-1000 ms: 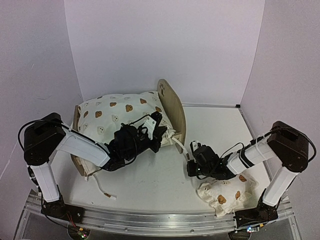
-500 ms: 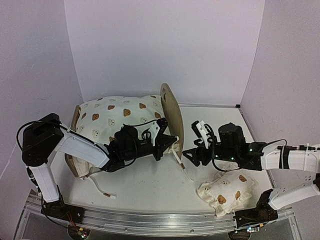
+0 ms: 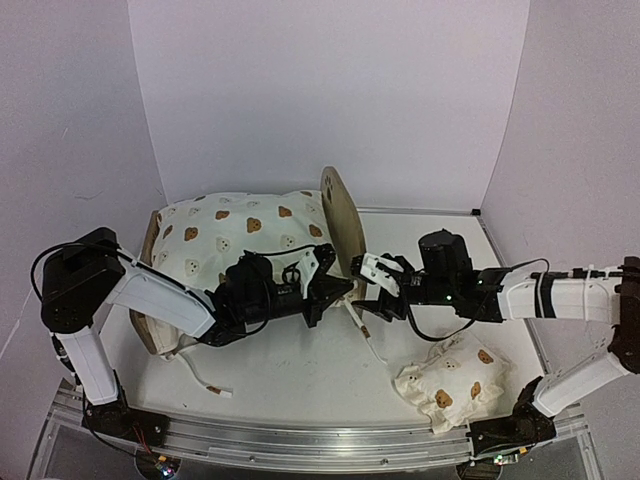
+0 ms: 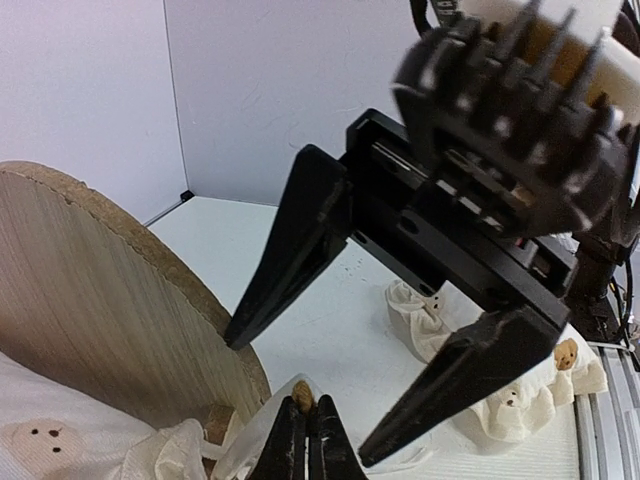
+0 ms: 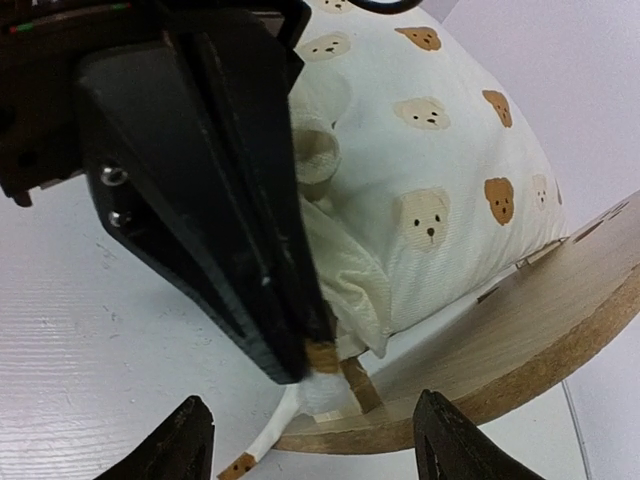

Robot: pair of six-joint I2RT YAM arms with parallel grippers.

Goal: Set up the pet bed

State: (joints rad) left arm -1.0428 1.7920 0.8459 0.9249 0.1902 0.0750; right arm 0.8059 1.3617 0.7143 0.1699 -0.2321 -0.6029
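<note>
- The left arm reaches right along the front of the bed (image 3: pixel 345 225). The left gripper (image 3: pixel 345 290) sits at the headboard's near corner, clenched on a cream tie (image 3: pixel 362 335) of the cushion (image 3: pixel 240 235).
- The right arm stretches left, high over the table (image 3: pixel 300 365). The right gripper (image 3: pixel 368 288) is spread wide and holds nothing, facing the left gripper's tips just beside them.
- The bed stands at the table's back left, with its headboard on the right.
- The cushion covers the bed's base, and the left arm hides its near rail.
- A pillow (image 3: pixel 450 385) lies near the right arm's base.
</note>
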